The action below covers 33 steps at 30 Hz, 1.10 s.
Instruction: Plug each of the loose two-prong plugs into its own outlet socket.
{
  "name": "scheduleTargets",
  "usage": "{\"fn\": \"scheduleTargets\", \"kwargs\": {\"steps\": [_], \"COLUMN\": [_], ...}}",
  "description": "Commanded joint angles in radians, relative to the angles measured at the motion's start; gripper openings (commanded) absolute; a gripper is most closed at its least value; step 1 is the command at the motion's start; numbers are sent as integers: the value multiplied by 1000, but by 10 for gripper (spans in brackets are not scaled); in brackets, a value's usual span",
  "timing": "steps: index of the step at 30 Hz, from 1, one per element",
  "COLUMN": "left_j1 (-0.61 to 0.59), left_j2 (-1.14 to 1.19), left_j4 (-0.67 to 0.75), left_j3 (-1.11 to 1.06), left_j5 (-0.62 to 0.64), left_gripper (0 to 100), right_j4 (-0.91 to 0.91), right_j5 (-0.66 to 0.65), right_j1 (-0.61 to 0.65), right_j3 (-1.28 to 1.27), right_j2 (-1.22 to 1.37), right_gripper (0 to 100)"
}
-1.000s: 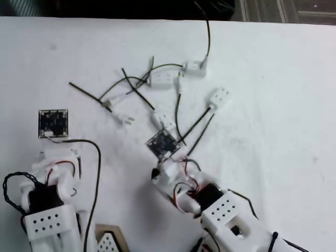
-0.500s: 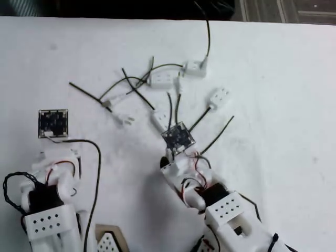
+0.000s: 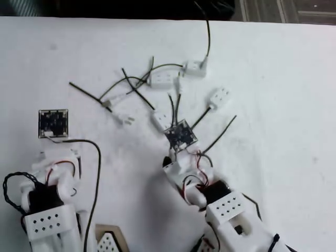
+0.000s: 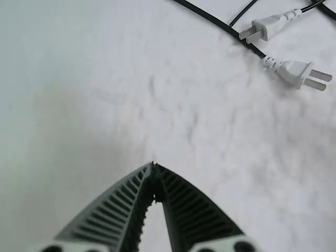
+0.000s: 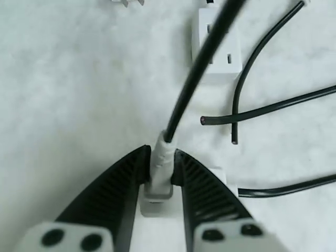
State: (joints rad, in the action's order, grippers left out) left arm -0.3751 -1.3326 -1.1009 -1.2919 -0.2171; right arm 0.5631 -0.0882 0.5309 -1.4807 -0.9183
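A two-prong plug (image 5: 159,176), clamped in the right tool (image 5: 161,152) over an outlet socket (image 5: 219,176), should be pressed straight down; the left tool (image 4: 153,168) is closed empty.

We see a white desk (image 3: 294,79) that takes up nearly the whole high view, its far edge running straight across near the top. Beyond that edge lies a dark band (image 3: 105,7). At the band's right end we make out a grey surface (image 3: 283,9) crossed by pale lines, and at its left corner a bluish striped patch (image 3: 21,6). Close up, the desk top looks faintly mottled. The light is soft and even, with only dim, blurred shadows.
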Motion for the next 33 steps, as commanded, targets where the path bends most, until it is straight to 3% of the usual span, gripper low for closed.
{"fn": "scheduleTargets", "kwargs": {"steps": [1,24,29,33], "left_j1": [-7,-7,-7,-7], "left_j2": [-7,-7,-7,-7], "left_j4": [32,55,54,54], "left_j3": [5,-8,-8,-8], "left_j5": [2,2,2,2], "left_gripper": [24,24,24,24], "right_j4": [85,216,219,219], "right_j5": [-11,-9,-8,-9], "right_j1": [-41,-41,-41,-41], "right_j3": [3,54,64,69], "right_j2": [13,13,13,13], "right_gripper": [17,21,115,79]}}
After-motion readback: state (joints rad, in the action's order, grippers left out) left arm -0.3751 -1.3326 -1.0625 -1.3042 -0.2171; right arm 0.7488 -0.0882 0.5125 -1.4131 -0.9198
